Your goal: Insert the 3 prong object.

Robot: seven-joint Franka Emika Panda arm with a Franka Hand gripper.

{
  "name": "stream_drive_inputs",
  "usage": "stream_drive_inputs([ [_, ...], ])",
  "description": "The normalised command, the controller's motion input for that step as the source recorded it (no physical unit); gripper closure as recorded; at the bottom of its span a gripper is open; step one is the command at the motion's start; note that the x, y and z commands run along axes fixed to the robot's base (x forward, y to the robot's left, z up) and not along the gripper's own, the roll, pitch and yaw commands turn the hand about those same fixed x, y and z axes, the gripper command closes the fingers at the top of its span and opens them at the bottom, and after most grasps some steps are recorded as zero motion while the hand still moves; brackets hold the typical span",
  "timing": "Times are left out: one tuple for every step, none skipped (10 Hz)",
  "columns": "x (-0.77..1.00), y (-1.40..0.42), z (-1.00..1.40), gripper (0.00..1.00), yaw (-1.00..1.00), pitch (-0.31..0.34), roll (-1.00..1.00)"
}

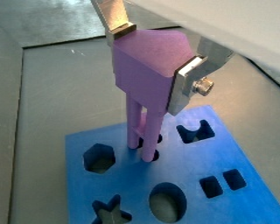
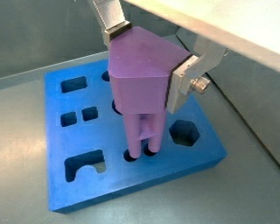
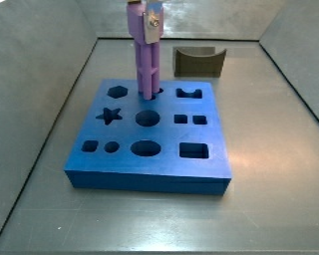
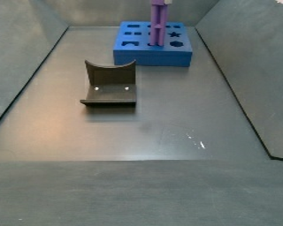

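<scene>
The 3 prong object (image 1: 149, 70) is a light-purple piece with a thick head and slim parallel rods. My gripper (image 1: 154, 57) is shut on its head, silver fingers (image 2: 184, 77) on both sides, and the gripper shows in both wrist views (image 2: 152, 54). The piece stands upright over the blue block (image 1: 130, 179), and its rod tips are just beside small round holes in the block's top (image 2: 55, 140). In a side view the piece (image 3: 147, 55) rises from the block (image 3: 215, 134) near its far edge, with the gripper (image 3: 148, 14) at the frame's top. It also shows in a side view (image 4: 159, 26) on the block (image 4: 156, 60).
The blue block has several other shaped holes: star, hexagon, round, square and U-shaped. A dark olive curved block (image 3: 198, 62) stands on the grey floor apart from the blue block (image 4: 109, 86). Sloping grey walls enclose the floor.
</scene>
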Motion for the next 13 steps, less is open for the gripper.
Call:
stream_drive_inputs([
  [0.04,-0.04,-0.29,1.0,0.04,-0.073,0.0],
  [0.0,0.05,-0.26,1.0,0.0,-0.056,0.0],
  [0.0,0.15,-0.17,1.0,0.0,-0.047,-0.01],
  [0.0,0.13,-0.15,1.0,0.0,-0.044,-0.01],
  [0.07,0.04,-0.21,1.0,0.0,-0.024,0.0],
  [0.15,0.0,-0.24,1.0,0.0,-0.013,0.0],
  [0.18,0.0,-0.25,1.0,0.0,-0.009,0.0],
  [0.21,0.0,-0.27,1.0,0.0,-0.011,0.0],
  [0.24,0.0,-0.29,1.0,0.0,-0.003,0.0],
  [0.19,0.0,-0.27,1.0,0.0,-0.009,0.0],
  [0.12,0.0,-0.27,1.0,0.0,-0.033,0.0],
  [0.04,0.0,-0.28,1.0,0.0,-0.059,0.0],
  [0.0,0.0,-0.33,1.0,0.0,-0.09,0.0],
])
